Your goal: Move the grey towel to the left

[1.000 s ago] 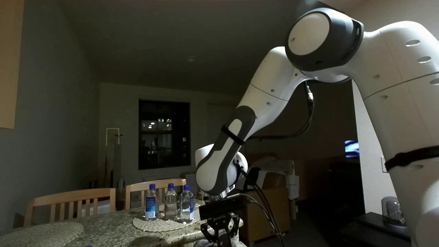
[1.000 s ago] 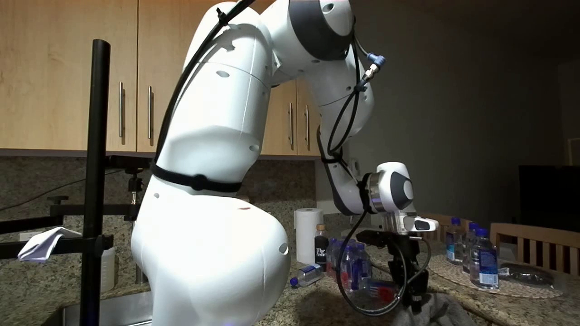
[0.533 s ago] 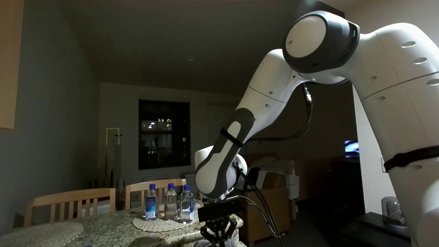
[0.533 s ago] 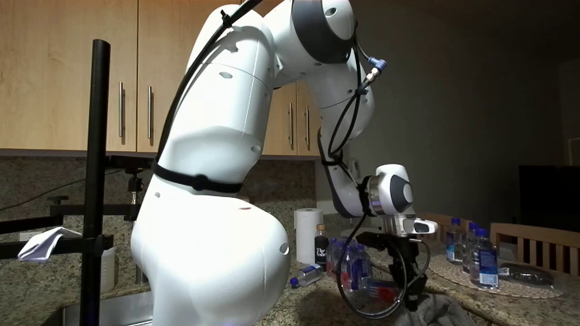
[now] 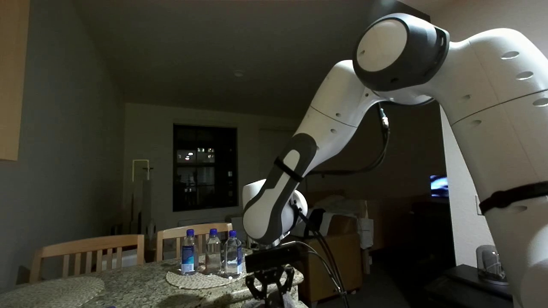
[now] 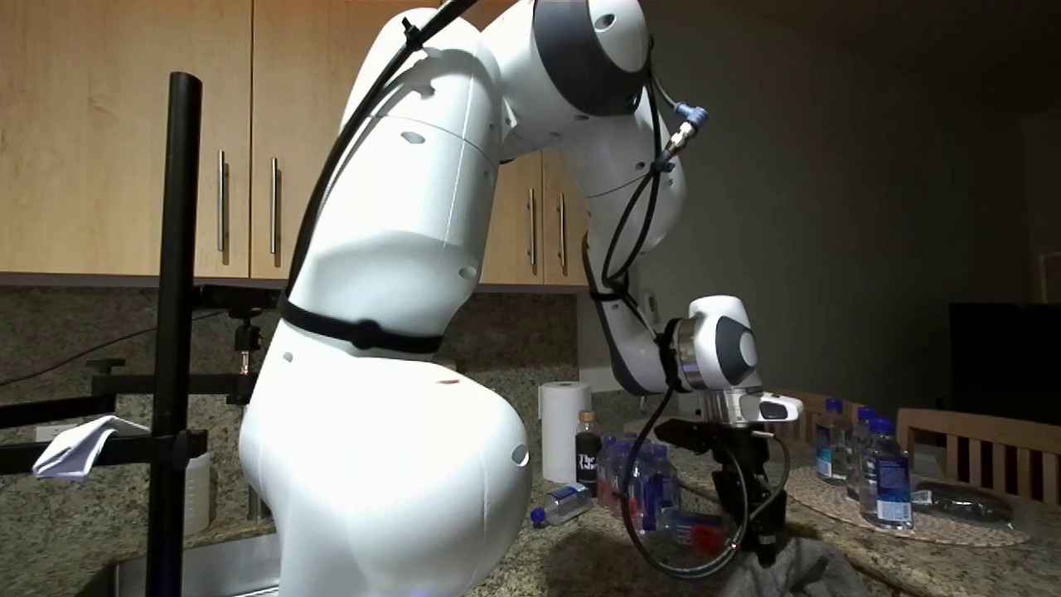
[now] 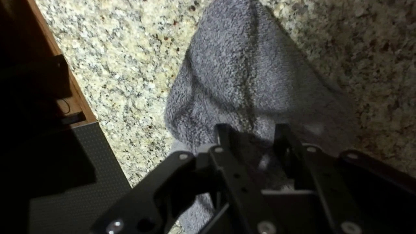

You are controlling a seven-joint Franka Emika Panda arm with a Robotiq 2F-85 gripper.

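My gripper aims down, 2 fingertips part-way apart, gap plain in the wrist view. Cloth shows in and below that gap, dark with shadow. Can't tell whether I'm squeezing a fold or only straddling it.

Grey towel is right at my fingertips, on the granite counter: no sideways reach needed, I judge. In the wrist view it runs from the tips up to the top edge, narrowing that way, with what looks like more of it at lower left. Its visible long axis lies roughly across the line joining my 2 tips, and a crease runs along it, up from the gap. So closing works across the width, which I judge good for a pinch. If nothing is held, close first, then go left; expect the cloth to bunch and trail, maybe slip if the pinch is shallow.

Outward: the counter shows on both sides of the cloth; its edge runs down the left of the wrist view, strip of stone between. In an exterior view, upright bottles appear picture-left of my gripper, depth gap unclear. In both exterior views, 3 bottles stand on a round mat. Whose left is meant: not shown; keep off the bottles if it's that way.
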